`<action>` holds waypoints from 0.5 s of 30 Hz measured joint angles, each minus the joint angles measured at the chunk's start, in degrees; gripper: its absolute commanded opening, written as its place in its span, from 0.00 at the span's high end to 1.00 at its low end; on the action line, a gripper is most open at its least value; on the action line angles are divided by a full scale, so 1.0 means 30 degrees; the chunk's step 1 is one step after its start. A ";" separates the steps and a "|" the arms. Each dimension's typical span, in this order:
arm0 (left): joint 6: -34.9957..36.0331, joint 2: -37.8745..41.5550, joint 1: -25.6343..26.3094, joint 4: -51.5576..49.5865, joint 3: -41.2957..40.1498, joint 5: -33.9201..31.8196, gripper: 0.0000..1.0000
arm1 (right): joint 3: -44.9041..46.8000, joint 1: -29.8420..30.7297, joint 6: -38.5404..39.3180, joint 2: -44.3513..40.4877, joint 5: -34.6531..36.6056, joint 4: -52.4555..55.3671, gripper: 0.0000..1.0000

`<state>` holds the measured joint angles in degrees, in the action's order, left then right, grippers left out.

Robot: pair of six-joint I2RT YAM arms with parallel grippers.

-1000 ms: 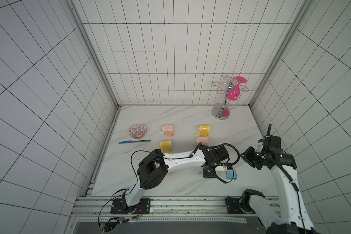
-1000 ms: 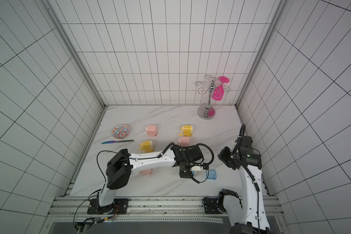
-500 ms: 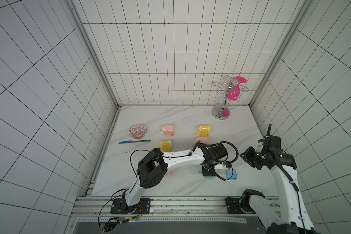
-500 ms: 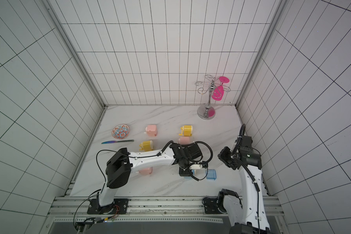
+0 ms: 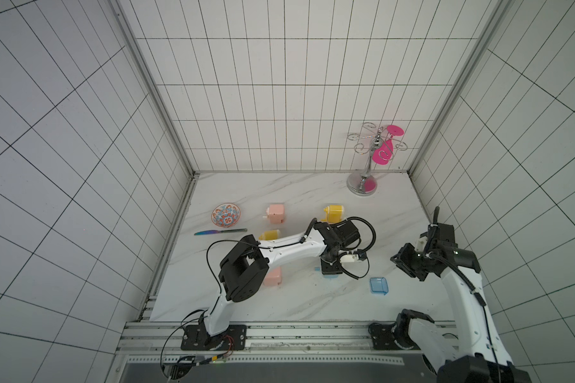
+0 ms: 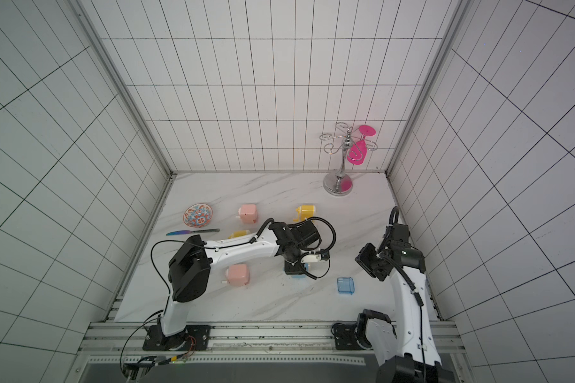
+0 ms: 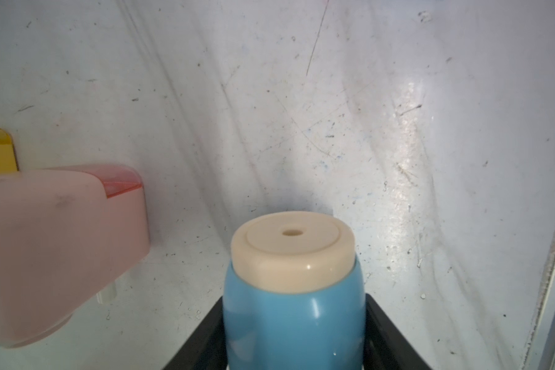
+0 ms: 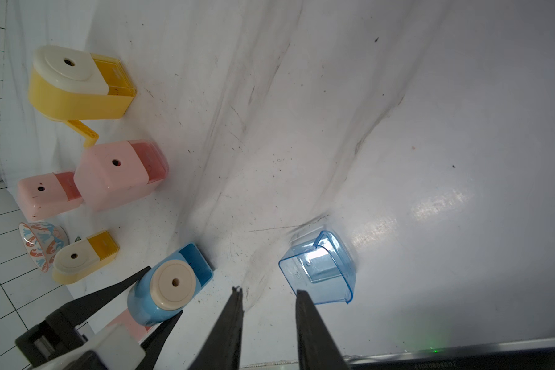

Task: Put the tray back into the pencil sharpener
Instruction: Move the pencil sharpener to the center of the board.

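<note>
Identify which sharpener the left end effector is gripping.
The blue sharpener: it is the only blue one, and the left end effector clamps it at its sides.

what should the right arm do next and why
Probably ease the right gripper forward and down onto the tray, then close. The tray lies loose on the table, apart from the sharpener, which the left gripper clamps. The right gripper is open and empty, its tips just short of the tray.
</note>
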<state>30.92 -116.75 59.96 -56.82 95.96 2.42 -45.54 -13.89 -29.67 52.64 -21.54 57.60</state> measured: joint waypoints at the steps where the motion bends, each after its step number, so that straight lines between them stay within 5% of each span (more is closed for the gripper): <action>1: 0.0051 0.0080 -0.0168 0.0000 -0.0036 0.0007 0.48 | 0.0168 0.0000 -0.0131 -0.0029 0.0000 0.0029 0.68; 15: 0.0204 0.0138 -0.0758 0.0058 -0.0015 0.0131 0.39 | 0.1013 0.0998 -0.1851 -0.0612 0.2616 0.1763 0.64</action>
<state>31.53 -116.33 57.69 -56.64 95.92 2.81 -42.50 -10.90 -35.22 50.81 -13.69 62.89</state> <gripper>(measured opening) 0.605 0.359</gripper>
